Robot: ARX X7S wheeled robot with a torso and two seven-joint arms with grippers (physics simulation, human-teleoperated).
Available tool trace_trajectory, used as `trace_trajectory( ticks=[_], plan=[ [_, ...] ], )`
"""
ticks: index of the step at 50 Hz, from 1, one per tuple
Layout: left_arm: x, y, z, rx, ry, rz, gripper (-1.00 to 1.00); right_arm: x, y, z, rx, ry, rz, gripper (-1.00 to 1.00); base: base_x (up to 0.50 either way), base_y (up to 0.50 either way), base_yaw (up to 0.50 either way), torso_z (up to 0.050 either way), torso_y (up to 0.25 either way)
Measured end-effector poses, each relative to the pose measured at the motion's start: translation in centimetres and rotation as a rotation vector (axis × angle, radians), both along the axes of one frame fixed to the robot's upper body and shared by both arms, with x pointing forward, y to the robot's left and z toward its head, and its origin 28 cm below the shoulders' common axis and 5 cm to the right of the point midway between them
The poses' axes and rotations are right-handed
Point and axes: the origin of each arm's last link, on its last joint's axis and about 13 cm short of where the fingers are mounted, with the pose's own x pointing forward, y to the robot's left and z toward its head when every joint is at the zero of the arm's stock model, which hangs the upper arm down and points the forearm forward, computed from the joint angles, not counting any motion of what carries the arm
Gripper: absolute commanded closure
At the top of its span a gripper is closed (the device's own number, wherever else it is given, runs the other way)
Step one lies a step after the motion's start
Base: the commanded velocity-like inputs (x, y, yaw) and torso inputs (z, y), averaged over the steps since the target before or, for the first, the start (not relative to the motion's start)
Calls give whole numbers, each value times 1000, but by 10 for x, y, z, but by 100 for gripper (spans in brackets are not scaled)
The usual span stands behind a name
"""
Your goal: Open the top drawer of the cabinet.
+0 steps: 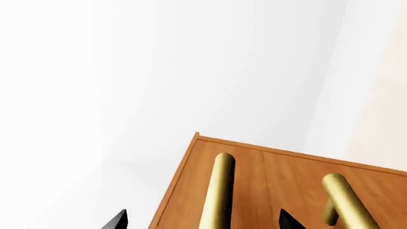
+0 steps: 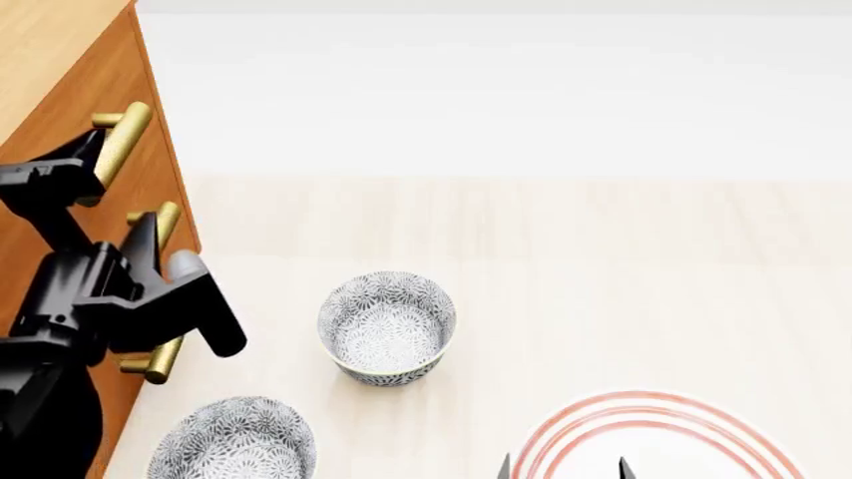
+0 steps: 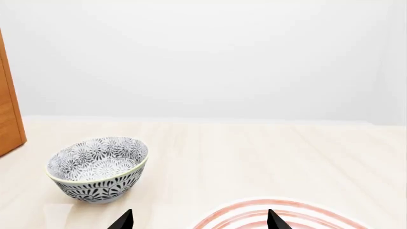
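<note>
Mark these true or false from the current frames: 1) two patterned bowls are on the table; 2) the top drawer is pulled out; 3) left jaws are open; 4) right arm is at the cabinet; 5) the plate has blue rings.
1) True: one patterned bowl sits mid-table, a second bowl nearer the robot.
2) False: the top drawer sits flush in the cabinet.
3) True: the left gripper has its jaws spread either side of a brass handle.
4) False: the right gripper hangs over the plate, away from the cabinet.
5) False: its rings are red.
</note>
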Motion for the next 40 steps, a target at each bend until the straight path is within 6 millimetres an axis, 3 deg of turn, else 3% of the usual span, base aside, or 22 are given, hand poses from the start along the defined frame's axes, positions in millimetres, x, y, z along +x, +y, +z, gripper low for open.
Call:
trace_trajectory(
  ticks=[20,21,40],
  plan=[
    [5,9,-5,27,5,60,-100,-1,0,1,0,-2,-2,-100,0,0,0,0,0],
    [5,9,-6,29,5,62,100,-1,0,1,0,-2,-2,-100,0,0,0,0,0],
    [4,9,-6,54,-11,71,100,0,0,0,0,-2,-2,-100,0,0,0,0,0]
  ],
)
